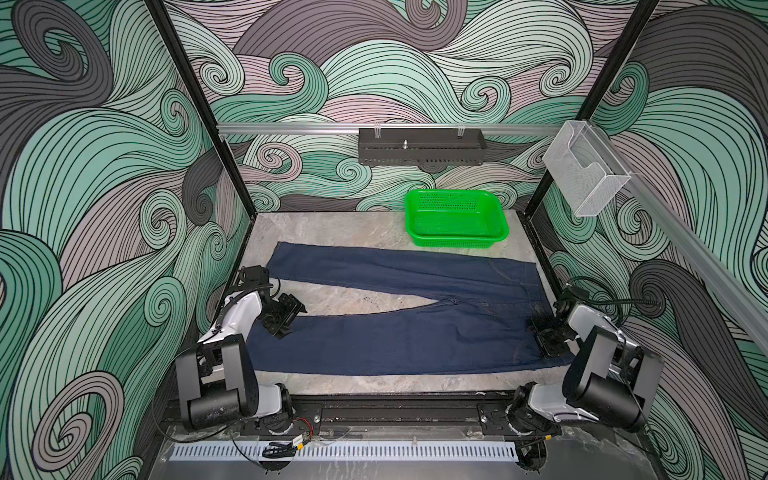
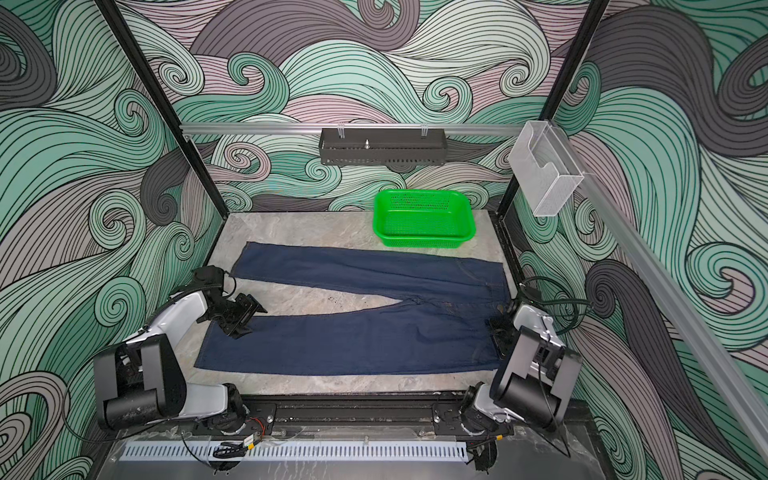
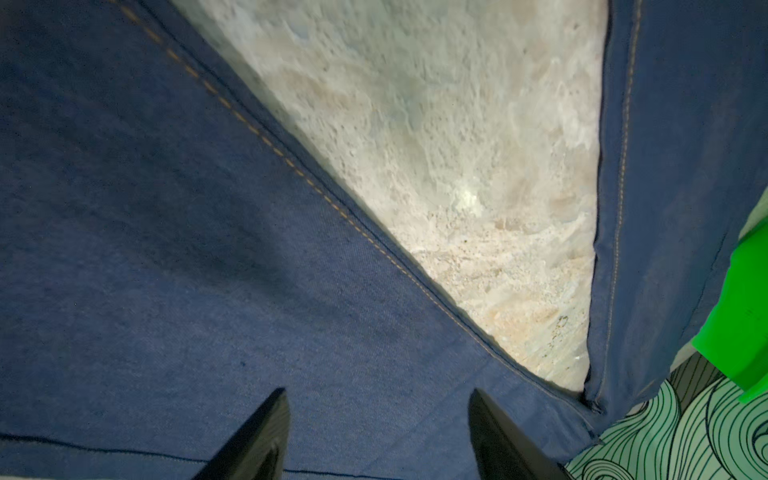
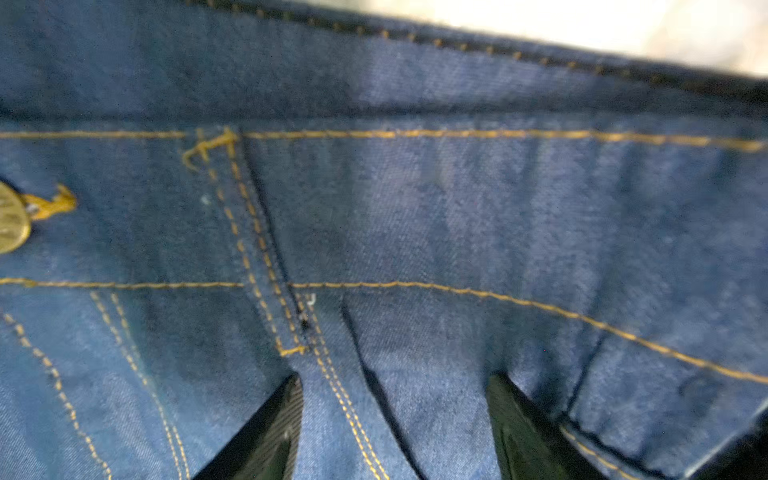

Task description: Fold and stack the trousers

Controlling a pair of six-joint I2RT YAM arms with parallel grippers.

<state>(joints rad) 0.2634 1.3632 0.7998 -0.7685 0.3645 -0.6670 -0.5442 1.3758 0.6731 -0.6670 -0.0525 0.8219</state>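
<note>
The trousers [image 1: 395, 332] [image 2: 353, 345], dark navy jeans with orange stitching, lie flat on the marble table, waist to the right and both legs spread towards the left. My left gripper [image 1: 286, 320] [image 2: 245, 318] hovers open over the near leg by its hem; in the left wrist view the gripper [image 3: 378, 395] shows only denim [image 3: 166, 249] between its fingers. My right gripper [image 1: 548, 338] [image 2: 500, 336] stands open at the near end of the waistband. In the right wrist view it [image 4: 395, 378] straddles a double seam just below the waistband [image 4: 457, 208], close to the cloth. A brass button [image 4: 10, 224] shows.
An empty green basket [image 1: 457, 241] [image 2: 424, 240] stands at the back right of the table [image 1: 353, 232], just beyond the far leg. A wedge of bare marble [image 3: 457, 166] lies between the legs. Black frame posts and patterned walls close in both sides.
</note>
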